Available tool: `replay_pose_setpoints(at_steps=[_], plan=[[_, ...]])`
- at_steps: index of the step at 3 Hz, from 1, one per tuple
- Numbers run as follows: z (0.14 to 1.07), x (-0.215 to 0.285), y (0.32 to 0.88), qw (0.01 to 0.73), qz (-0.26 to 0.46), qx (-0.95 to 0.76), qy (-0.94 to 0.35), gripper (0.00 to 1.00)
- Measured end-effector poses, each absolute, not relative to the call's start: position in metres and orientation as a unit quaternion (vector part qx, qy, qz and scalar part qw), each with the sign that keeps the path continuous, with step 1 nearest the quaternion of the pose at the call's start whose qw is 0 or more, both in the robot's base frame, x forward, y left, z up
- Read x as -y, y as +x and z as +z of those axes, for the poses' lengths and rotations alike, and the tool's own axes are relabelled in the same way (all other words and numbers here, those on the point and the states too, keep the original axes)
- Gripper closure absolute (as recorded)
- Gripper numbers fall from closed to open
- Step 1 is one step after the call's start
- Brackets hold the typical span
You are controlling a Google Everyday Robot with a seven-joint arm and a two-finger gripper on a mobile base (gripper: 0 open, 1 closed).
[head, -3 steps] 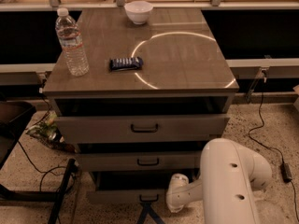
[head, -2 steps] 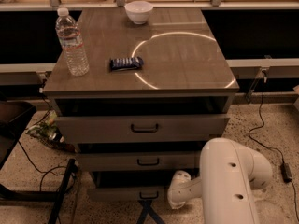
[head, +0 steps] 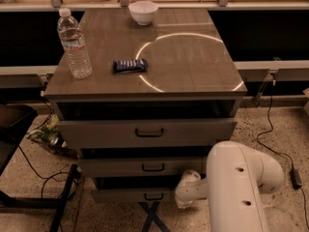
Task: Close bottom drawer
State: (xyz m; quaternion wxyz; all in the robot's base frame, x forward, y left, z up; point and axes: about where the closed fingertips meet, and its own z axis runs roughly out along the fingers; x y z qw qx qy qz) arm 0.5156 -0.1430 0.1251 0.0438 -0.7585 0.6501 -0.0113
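The bottom drawer (head: 126,195) is the lowest of three grey drawers in the cabinet, with a small dark bar handle (head: 153,196). Its front stands slightly out from the cabinet, below the middle drawer (head: 116,167). My white arm (head: 239,187) comes in from the bottom right. My gripper (head: 187,187) is low at the right end of the bottom drawer front, close against it. The top drawer (head: 96,132) is the widest.
On the cabinet top (head: 193,66) stand a water bottle (head: 75,45), a dark snack packet (head: 129,65) and a white bowl (head: 143,11). Cables lie on the speckled floor left and right. A blue tape cross (head: 152,217) marks the floor in front. A dark stand leg (head: 62,202) is at the left.
The bottom drawer front has moved inward, toward the cabinet. The end of my arm has moved up a little with it, staying beside the drawer's right end.
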Motion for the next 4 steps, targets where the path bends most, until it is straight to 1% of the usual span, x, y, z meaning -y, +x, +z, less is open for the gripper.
replay_pose_setpoints(at_steps=[2,3,4], plan=[[0.123,0.134,0.536,0.070,0.004,-0.654,-0.753,1.00],[0.114,0.122,0.548,0.086,0.022,-0.665,-0.742,1.00],[0.114,0.122,0.548,0.086,0.022,-0.665,-0.742,1.00]])
